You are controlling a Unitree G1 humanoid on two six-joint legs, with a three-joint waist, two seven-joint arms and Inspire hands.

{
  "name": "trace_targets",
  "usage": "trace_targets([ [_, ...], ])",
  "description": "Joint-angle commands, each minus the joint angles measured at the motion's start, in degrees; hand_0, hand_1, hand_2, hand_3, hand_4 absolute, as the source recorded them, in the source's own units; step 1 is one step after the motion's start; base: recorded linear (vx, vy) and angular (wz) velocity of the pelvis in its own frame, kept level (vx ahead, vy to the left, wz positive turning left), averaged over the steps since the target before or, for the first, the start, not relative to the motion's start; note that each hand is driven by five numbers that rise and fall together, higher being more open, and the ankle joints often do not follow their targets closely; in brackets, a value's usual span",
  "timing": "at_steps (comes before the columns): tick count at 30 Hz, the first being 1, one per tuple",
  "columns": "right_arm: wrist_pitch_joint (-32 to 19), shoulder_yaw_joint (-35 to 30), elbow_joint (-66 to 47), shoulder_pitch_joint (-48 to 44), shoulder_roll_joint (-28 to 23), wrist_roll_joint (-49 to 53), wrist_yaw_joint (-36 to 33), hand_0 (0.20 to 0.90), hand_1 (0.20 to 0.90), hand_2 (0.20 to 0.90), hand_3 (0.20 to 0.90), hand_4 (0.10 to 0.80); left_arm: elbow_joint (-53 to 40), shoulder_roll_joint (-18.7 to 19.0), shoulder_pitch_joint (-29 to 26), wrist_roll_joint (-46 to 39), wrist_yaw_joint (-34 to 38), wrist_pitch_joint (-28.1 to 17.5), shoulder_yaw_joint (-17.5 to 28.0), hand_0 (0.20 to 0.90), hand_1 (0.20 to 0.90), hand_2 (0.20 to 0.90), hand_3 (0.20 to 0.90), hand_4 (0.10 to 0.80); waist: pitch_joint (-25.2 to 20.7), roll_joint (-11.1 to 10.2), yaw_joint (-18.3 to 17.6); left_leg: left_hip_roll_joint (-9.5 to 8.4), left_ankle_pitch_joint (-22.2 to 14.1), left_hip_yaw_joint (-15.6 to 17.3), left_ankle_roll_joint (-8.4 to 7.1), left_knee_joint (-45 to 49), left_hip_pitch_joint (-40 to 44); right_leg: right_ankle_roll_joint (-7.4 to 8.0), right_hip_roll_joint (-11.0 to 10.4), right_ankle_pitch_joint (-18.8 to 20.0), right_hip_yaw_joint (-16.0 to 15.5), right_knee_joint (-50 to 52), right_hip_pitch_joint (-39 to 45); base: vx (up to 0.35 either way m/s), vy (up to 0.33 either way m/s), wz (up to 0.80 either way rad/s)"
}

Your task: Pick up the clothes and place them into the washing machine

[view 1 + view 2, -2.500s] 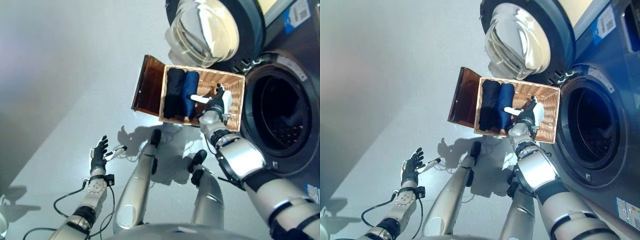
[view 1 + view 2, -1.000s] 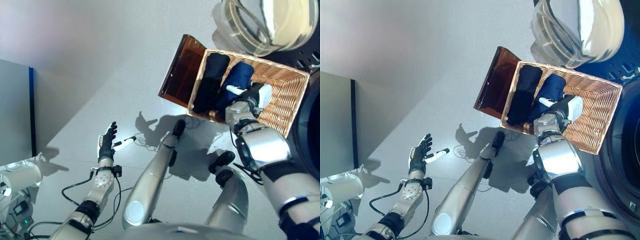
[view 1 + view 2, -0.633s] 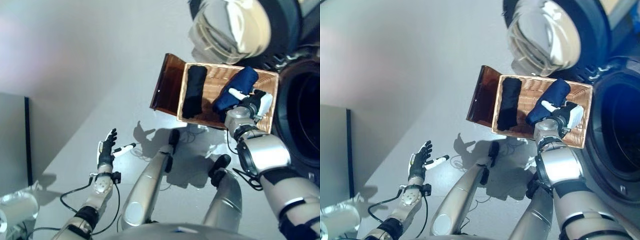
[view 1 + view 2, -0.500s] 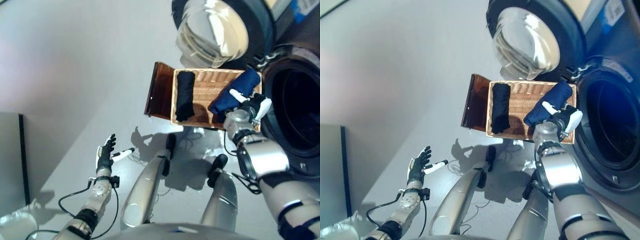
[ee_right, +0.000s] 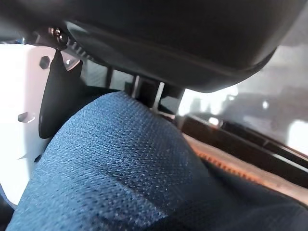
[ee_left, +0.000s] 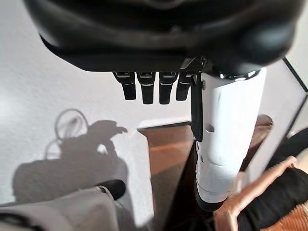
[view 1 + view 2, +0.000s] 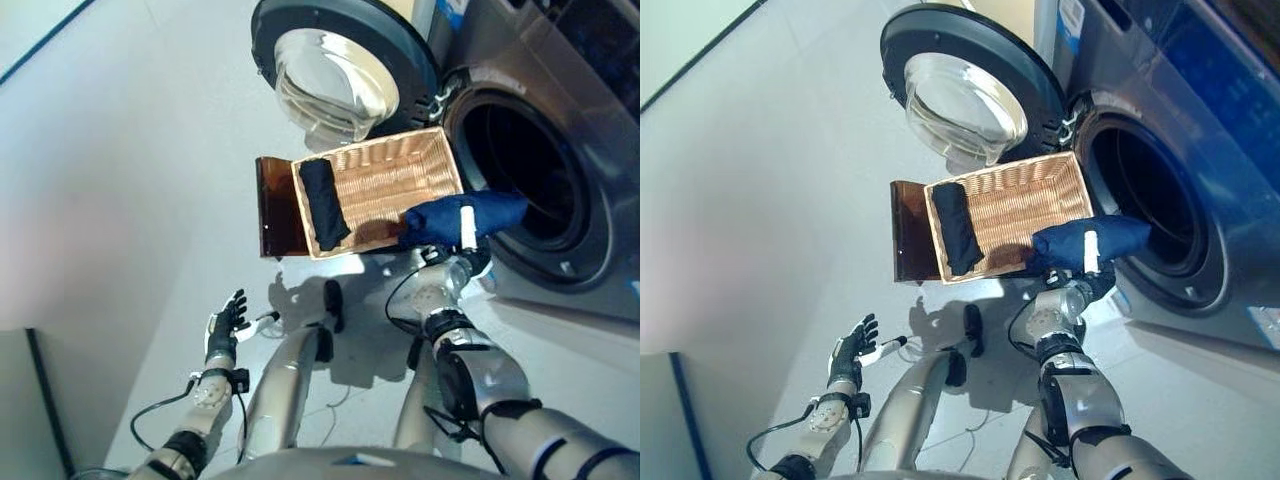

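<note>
Right hand (image 7: pixel 462 262): clamped on the navy garment (image 7: pixel 462 216); white thumb lies across the roll, fingers curled behind it. Wrist view shows knit fabric pressed against the palm.
Left hand (image 7: pixel 226 325): low at the robot's left over the floor (image 7: pixel 130 200), fingers straight and spread, holding nothing. Idle.
Navy garment: lifted clear of the basket, held roughly level, far end just at the rim of the drum opening (image 7: pixel 520 170), not inside yet.
Basket (image 7: pixel 425 140): wicker, on the floor between robot and machine, brown lid (image 7: pixel 275 208) flapped open to the left side.
Black garment (image 7: pixel 323 203): rolled, lying in the basket's left end. Not yet taken.
Washer door (image 7: pixel 340 70): swung fully open, beyond the basket; glass bowl faces the robot.
Washing machine (image 7: pixel 570 100): at right, drum dark; can't tell what's inside.
Handling: soft knit roll, looks light, no stiffness. Judging by the droop-free shape it's rolled tight, but the ends will likely sag or unroll if gripped off-centre. Mid-roll hold with the thumb across, as now, looks right. Not slippery, not fragile.
Risk: free end may snag on the door seal; needs to go deep before release.
Progress: roughly halfway on item one, one more in the basket.
</note>
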Motion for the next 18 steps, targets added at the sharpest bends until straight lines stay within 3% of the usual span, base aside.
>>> trace_targets([
  [1, -5.05, 1.62, -7.56, -2.98, -3.84, -1.54, 1.01, 0.200, 0.200, 0.200, 0.200, 0.300, 0.50, 0.24, 1.29, -3.27, 0.27, -3.49, 0.30, 0.900, 0.900, 0.900, 0.900, 0.800, -0.25, 4.09, 0.29, 0.50, -6.79, -2.54, -5.44, 5.34, -5.05, -3.85, 2.03, -6.14, -0.48, 4.52, -2.32, 0.023, -0.001, -0.09],
  [10, -5.64, -0.65, -4.30, -9.18, -7.84, -1.76, -0.51, 0.200, 0.200, 0.200, 0.200, 0.300, 0.88, 0.19, 2.54, -3.24, -0.73, -2.80, -0.71, 0.900, 0.900, 0.900, 0.900, 0.800, -1.06, 5.35, 0.53, 1.04, -6.68, -2.29, -5.64, 3.71, -4.68, -4.04, 2.66, -7.16, 0.02, 5.05, -3.06, 0.050, -0.022, -0.08],
  [13, -6.85, -2.39, -4.11, -19.25, -19.72, -4.63, -4.57, 0.200, 0.200, 0.200, 0.200, 0.300, -2.06, 2.40, 3.11, -2.79, -1.23, -3.86, -0.15, 0.900, 0.900, 0.900, 0.900, 0.800, -2.09, 6.62, 1.92, 0.07, -3.81, -3.30, -6.65, -1.12, -4.31, -3.74, 2.06, -6.96, -0.56, 2.44, -2.67, -0.014, -0.034, 0.07],
  [14, -6.67, -2.22, -3.45, -20.18, -20.43, -4.88, -4.91, 0.200, 0.200, 0.200, 0.200, 0.300, -2.32, 2.20, 2.80, -2.76, -1.17, -3.74, -0.33, 0.900, 0.900, 0.900, 0.900, 0.800, -1.97, 6.99, 2.01, -0.07, -3.39, -3.48, -6.68, -1.68, -4.25, -3.75, 1.96, -6.82, -0.78, 2.18, -2.64, -0.045, -0.057, 0.23],
  [15, -5.61, 0.86, -0.14, -26.88, -28.54, -7.53, -7.80, 0.200, 0.200, 0.200, 0.200, 0.300, -3.89, 4.23, 3.43, -2.36, -1.52, -4.39, -0.20, 0.900, 0.900, 0.900, 0.900, 0.800, -3.02, 7.48, 3.46, -0.58, -2.19, -3.95, -7.27, -3.63, -3.88, -3.67, 1.44, -6.96, -0.96, 2.25, -3.06, -0.023, -0.042, 0.30],
  [16, -4.84, 3.31, 1.88, -31.67, -32.88, -8.01, -9.17, 0.200, 0.200, 0.200, 0.200, 0.300, -5.10, 5.03, 3.63, -2.05, -1.46, -4.55, -0.27, 0.900, 0.900, 0.900, 0.900, 0.800, -3.65, 8.08, 4.34, -1.02, -1.74, -4.29, -7.40, -4.85, -3.71, -3.58, 1.16, -7.16, -0.92, 2.47, -3.69, -0.036, -0.049, 0.42],
  [17, -2.49, 7.01, 4.05, -36.48, -37.54, -9.33, -9.15, 0.722, 0.722, 0.722, 0.722, 0.673, -5.91, 6.18, 3.73, -1.92, -1.35, -4.47, 0.39, 0.900, 0.900, 0.900, 0.900, 0.800, -4.17, 8.37, 5.02, -1.30, -1.29, -4.42, -7.62, -5.26, -3.83, -3.61, 0.87, -7.12, -0.79, 2.88, -4.78, -0.016, -0.017, 0.51],
  [18, 0.03, 12.17, 5.10, -40.96, -41.37, -9.50, -6.81, 0.900, 0.900, 0.900, 0.900, 0.800, -7.64, 6.87, 3.99, -1.59, -1.77, -4.53, 0.78, 0.900, 0.900, 0.900, 0.900, 0.800, -4.62, 8.42, 5.63, -1.43, -0.97, -4.30, -7.82, -5.64, -4.17, -3.65, 0.62, -6.82, -0.42, 3.32, -5.91, -0.007, 0.009, 0.49],
])
